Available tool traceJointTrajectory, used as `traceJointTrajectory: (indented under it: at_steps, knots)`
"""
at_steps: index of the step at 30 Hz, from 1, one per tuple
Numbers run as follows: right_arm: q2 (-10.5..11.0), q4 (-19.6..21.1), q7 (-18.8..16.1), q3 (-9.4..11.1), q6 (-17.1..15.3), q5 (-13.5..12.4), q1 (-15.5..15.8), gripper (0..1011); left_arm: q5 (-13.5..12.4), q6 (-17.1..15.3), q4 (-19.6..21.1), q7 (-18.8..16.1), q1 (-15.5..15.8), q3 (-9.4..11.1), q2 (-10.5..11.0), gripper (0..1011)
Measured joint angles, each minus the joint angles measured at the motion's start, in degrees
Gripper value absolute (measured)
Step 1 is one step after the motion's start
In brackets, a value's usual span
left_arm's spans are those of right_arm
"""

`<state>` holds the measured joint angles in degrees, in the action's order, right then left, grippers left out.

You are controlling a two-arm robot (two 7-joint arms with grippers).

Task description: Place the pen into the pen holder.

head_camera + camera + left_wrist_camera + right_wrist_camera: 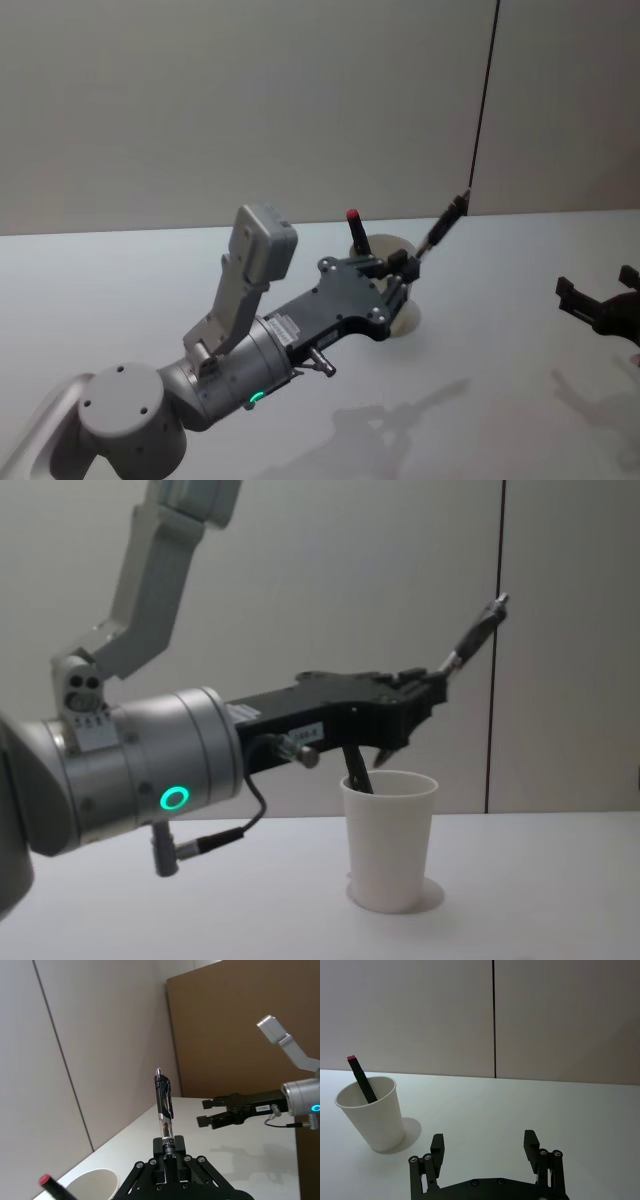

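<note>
The white paper cup (388,840) that serves as the pen holder stands upright on the pale worktop (480,380). A dark marker with a red cap (362,1080) already leans inside it, the cap poking out above the rolled rim.

The left arm reaches forward over the cup from the near side. Its gripper (435,685) hangs just above the cup's mouth and is clamped on one end of a black pen (475,635). The pen is not in the cup. It juts out past the fingertips and slants upward and away from the arm, so its free end sits high above the rim and beyond the far side of the cup. From the left wrist view the pen (163,1105) runs straight out between the closed fingers of the left gripper (169,1147), with the cup's open mouth (97,1180) and the red cap (52,1186) below it.

From the head view the left gripper (405,265) covers most of the cup (406,318), and the pen (445,222) points off toward the back wall.

The right gripper (600,295) is well apart from the cup, off to its right and low over the worktop. Its fingers are spread wide with nothing between them, as the right wrist view shows (484,1141), and it faces toward the back wall.
</note>
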<state>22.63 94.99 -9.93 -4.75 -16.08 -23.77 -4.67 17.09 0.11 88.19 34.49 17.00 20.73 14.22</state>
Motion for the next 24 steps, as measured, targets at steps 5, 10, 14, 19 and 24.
traceJointTrajectory:
  at_steps: [5,10,14,19,24]
  knots:
    - [0.0,0.0,0.0,0.0,0.0,0.0,0.0,1001,-0.5,0.0,-0.8,1.6,0.8,0.5,-0.6,137]
    - [0.0,0.0,0.0,0.0,0.0,0.0,0.0,1001,-1.2,0.1,-1.6,2.8,1.5,1.0,-1.2,137]
    - [0.0,0.0,0.0,0.0,0.0,0.0,0.0,1001,-1.9,0.1,-2.3,3.7,2.2,1.4,-1.7,137]
    - [0.0,0.0,0.0,0.0,0.0,0.0,0.0,1001,-2.7,0.1,-3.1,4.6,3.0,2.0,-2.3,137]
    - [0.0,0.0,0.0,0.0,0.0,0.0,0.0,1001,-3.1,0.1,-3.7,5.0,3.5,2.4,-2.8,137]
